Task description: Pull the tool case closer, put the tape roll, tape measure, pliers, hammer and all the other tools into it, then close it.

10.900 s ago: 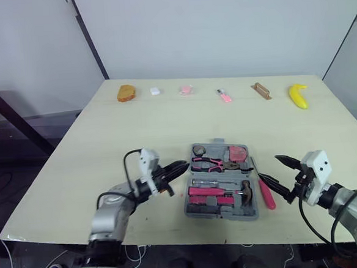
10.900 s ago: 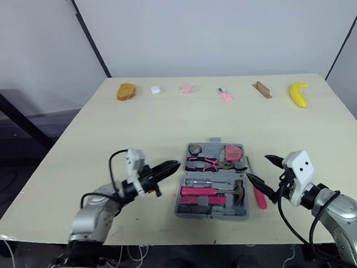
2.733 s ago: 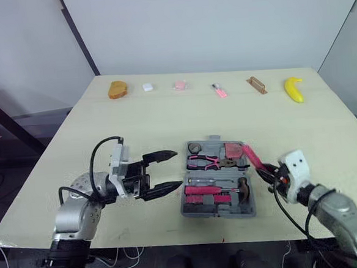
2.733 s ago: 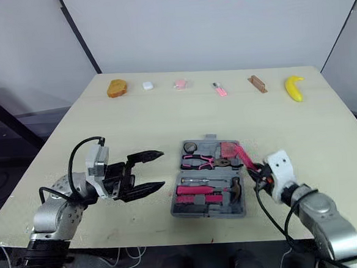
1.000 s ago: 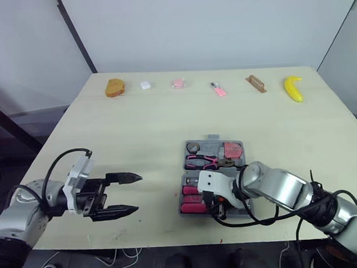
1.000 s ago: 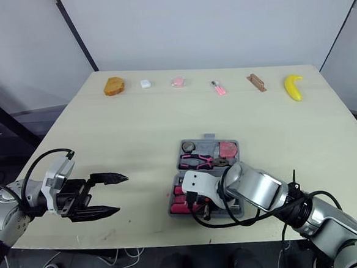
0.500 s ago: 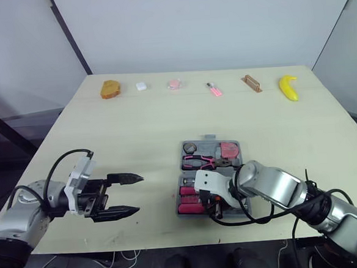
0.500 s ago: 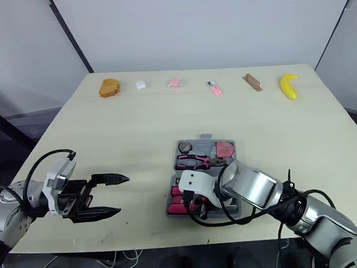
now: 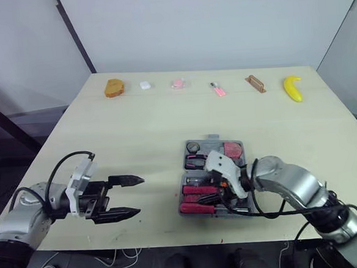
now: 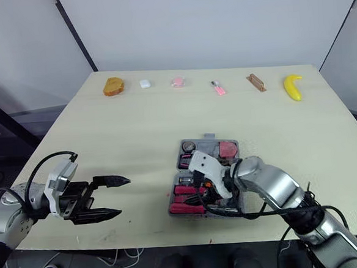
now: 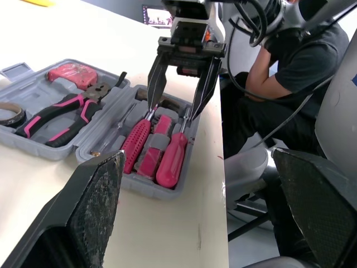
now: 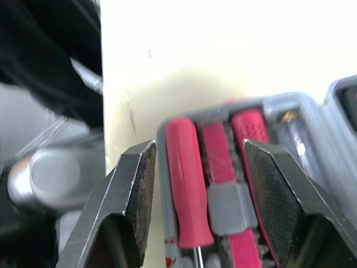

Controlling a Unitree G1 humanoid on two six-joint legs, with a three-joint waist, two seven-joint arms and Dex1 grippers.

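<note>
The grey tool case (image 9: pixel 211 139) lies open near the table's front edge. In it are the tape roll (image 9: pixel 193 147), the pink tape measure (image 9: pixel 233 149), the pliers (image 9: pixel 196 163), the pink-handled hammer and a pink-handled screwdriver. My right gripper (image 11: pixel 170 111) hangs open just above the case's front slots. A pink screwdriver (image 12: pixel 187 184) lies in its slot between the spread fingers (image 12: pixel 131 201), untouched. My right arm partly hides the hammer. To the left of the case, my left gripper (image 9: pixel 137 196) hovers wide open over bare table, holding nothing.
Along the table's far edge sit a bread piece (image 9: pixel 114 87), a white block (image 9: pixel 144 85), two small pink items (image 9: pixel 177 84), a brown block (image 9: pixel 257 83) and a banana (image 9: pixel 294 88). A seated person (image 11: pixel 290 61) is beyond the table's front edge, which lies close to the case.
My right gripper has partly closed over the case's front slots, leaving the pink screwdriver lying there, and its wrist has swung back over the case's middle. The left gripper has moved away from the case and opened.
</note>
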